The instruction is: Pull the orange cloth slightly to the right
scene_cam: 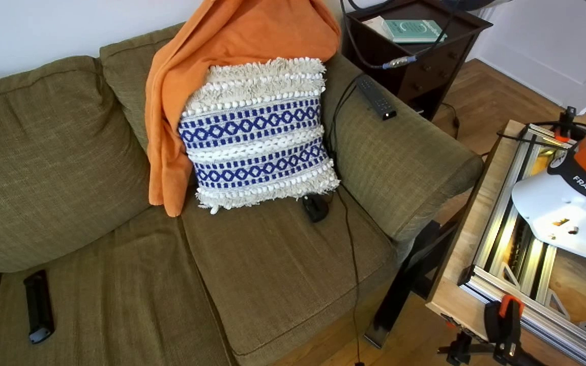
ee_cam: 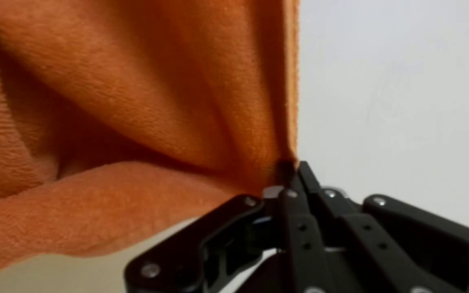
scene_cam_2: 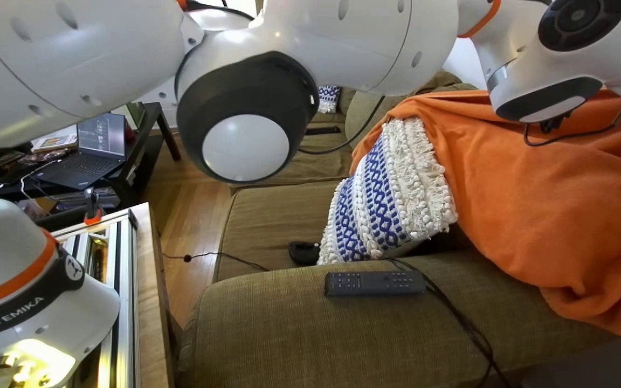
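The orange cloth [scene_cam: 272, 33] drapes over the sofa back and behind the patterned pillow, with one fold hanging down at its side in an exterior view. In an exterior view the cloth [scene_cam_2: 537, 210] also spreads in a wide sheet past the sofa arm. In the wrist view the cloth [ee_cam: 169, 81] fills the left side, and its folds run together at the fingertips. My gripper [ee_cam: 298, 171] is shut on the cloth's edge, with the pale wall behind. The gripper itself is out of view in both exterior views.
The white-and-navy pillow [scene_cam: 260, 134] leans against the cloth. A remote [scene_cam_2: 375, 283] and dark cables lie on the sofa arm [scene_cam_2: 289, 334]. A black object [scene_cam: 316, 207] sits below the pillow. A dark side table [scene_cam: 420, 66] with books stands beside the sofa.
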Robot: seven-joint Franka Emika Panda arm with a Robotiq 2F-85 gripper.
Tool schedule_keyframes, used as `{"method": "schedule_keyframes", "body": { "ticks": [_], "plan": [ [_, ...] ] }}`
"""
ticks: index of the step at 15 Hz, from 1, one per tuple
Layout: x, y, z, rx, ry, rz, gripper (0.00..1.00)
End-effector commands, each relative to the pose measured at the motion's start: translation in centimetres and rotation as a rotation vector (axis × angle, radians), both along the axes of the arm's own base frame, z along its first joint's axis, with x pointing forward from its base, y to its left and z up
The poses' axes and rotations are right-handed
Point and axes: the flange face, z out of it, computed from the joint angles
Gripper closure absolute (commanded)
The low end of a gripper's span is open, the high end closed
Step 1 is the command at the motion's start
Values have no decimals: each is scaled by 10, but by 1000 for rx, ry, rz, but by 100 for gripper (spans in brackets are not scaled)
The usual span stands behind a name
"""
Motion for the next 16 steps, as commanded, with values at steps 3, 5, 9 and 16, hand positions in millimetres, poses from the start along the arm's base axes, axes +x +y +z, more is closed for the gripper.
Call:
{"method": "schedule_keyframes", "body": {
  "ticks": [3,5,9,16],
  "plan": [
    [-1,-14,-23,-14,72,2,67],
    [3,-10,-19,-19,125,45,51],
    [7,-7,-11,6,347,107,20],
    [-7,-12,14,-56,691,52,0]
  ]
}}
